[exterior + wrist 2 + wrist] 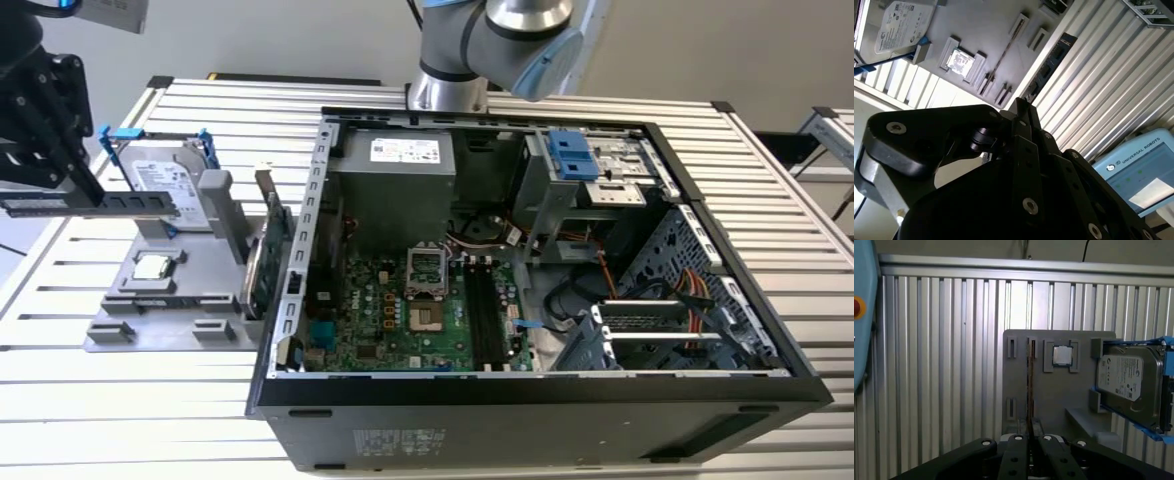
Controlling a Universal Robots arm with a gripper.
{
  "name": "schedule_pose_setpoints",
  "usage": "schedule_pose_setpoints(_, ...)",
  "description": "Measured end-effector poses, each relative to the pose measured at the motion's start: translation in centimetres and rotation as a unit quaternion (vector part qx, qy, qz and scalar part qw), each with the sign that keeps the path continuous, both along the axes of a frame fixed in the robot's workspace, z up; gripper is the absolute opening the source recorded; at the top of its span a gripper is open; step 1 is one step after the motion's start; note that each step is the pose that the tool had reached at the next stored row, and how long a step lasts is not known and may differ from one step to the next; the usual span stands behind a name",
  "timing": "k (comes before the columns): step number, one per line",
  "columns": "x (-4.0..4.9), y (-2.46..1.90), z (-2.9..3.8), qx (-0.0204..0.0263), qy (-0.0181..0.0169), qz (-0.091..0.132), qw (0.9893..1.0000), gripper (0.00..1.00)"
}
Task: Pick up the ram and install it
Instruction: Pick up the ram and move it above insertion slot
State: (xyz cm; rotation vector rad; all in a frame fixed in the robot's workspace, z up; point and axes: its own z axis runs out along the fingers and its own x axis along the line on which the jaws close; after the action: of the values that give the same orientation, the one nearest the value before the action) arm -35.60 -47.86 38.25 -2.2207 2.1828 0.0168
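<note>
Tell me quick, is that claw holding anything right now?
Gripper: closed, holding the ram, the thin dark stick.

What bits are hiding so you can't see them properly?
The ram, first wrist view: edge-on, so its chips are hidden.
The gripper, exterior view: partly cut off by the picture's left edge.
Hard drive, first wrist view: cut off by the picture's edge.
Grey tray, second wrist view: cut off by the picture's top edge.
</note>
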Motion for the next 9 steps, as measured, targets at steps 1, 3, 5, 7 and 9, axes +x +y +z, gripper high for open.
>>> schedule_pose_setpoints(1, 0.04, 0.0, 0.0, 0.0, 0.0, 0.0, 1.0, 0.0)
schedule_pose_setpoints(3, 0.11, 0.0, 0.0, 0.0, 0.0, 0.0, 1.0, 0.0)
schedule_pose_setpoints(5, 0.19, 0.0, 0.0, 0.0, 0.0, 0.0, 1.0, 0.0)
schedule_pose_setpoints(7, 0.35, 0.0, 0.0, 0.0, 0.0, 0.0, 1.0, 0.0)
schedule_pose_setpoints(9, 0.59, 0.0, -0.01, 0.0, 0.0, 0.0, 1.0, 0.0)
